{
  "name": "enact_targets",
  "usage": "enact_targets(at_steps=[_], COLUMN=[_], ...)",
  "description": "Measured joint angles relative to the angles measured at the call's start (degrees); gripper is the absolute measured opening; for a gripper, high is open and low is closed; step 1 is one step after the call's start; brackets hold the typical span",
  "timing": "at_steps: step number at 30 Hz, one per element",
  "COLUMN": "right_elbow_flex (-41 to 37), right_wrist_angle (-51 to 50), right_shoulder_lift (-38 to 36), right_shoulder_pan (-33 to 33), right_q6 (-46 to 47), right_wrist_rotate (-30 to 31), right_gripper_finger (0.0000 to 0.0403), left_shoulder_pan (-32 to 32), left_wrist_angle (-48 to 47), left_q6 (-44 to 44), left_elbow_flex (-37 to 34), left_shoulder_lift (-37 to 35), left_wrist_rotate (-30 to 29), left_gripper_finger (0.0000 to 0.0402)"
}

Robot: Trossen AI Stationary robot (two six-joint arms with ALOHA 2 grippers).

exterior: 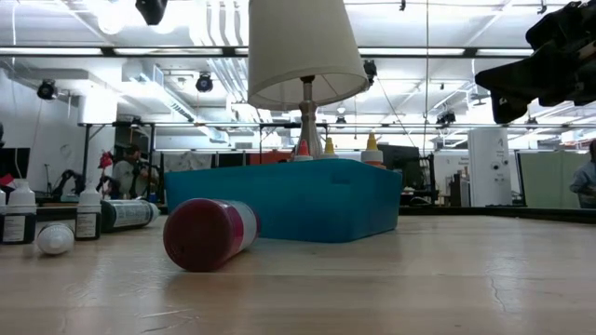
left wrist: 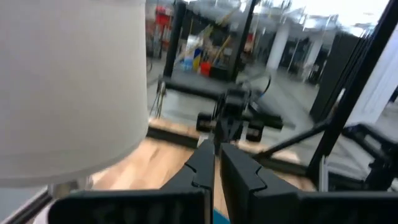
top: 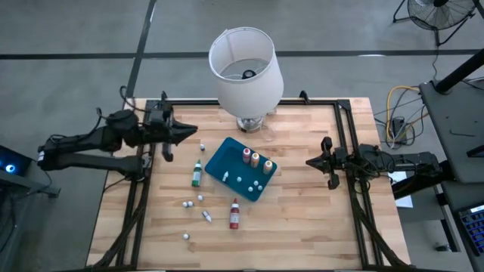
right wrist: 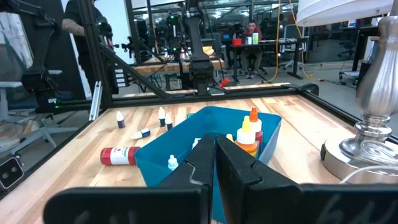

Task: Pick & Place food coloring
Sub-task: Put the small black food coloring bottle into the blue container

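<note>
The food coloring is split between the teal tray [top: 227, 155] and the bare wood: three upright bottles [top: 255, 159], reddish to yellow, stand in a row along the tray's one-o'clock edge, and a few small pale pieces lie on its floor, so I judge the sorting is already partly done. Outside it, the green bottle [top: 197, 174] lies at the tray's nine o'clock, near its edge, and the red bottle [top: 234, 214] lies on its side at six o'clock, a little apart from the rim; both are flat, so I expect they would roll if nudged. Several small white-capped bottles [top: 187, 204] are scattered on the table [top: 318, 227] toward seven o'clock. The white lamp [top: 245, 69] stands at the tray's twelve o'clock, close behind it, something my arms must pass around. My left gripper [top: 195, 133] hangs above the table at the tray's ten o'clock, fingers pressed together on nothing, nearest a small white-capped bottle. My right gripper [top: 310, 162] waits at three o'clock, well apart from the tray, its fingers likewise pressed together and empty. Either must spread its fingers before it can take a bottle.
</note>
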Motion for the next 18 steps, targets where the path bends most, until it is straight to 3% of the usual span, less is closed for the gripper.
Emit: enact_targets(at_steps=[6, 18], right_elbow_flex=[0.0, 0.0], right_wrist_angle=[0.0, 0.0], right_shoulder_lift=[0.0, 0.0], right_shoulder_pan=[0.0, 0.0], right_q6=[0.0, 0.0], right_wrist_rotate=[0.0, 0.0], right_gripper_finger=[0.0008, 0.0008], left_shoulder_pan=[0.0, 0.3], left_wrist_angle=[-4.3, -15.9], left_q6=[2.7, 6.7], left_elbow_flex=[3.9, 10.3], left_shoulder_lift=[3.8, 6.4], left_wrist_rotate=[-0.7, -10.0], left_gripper_finger=[0.0000, 0.0000])
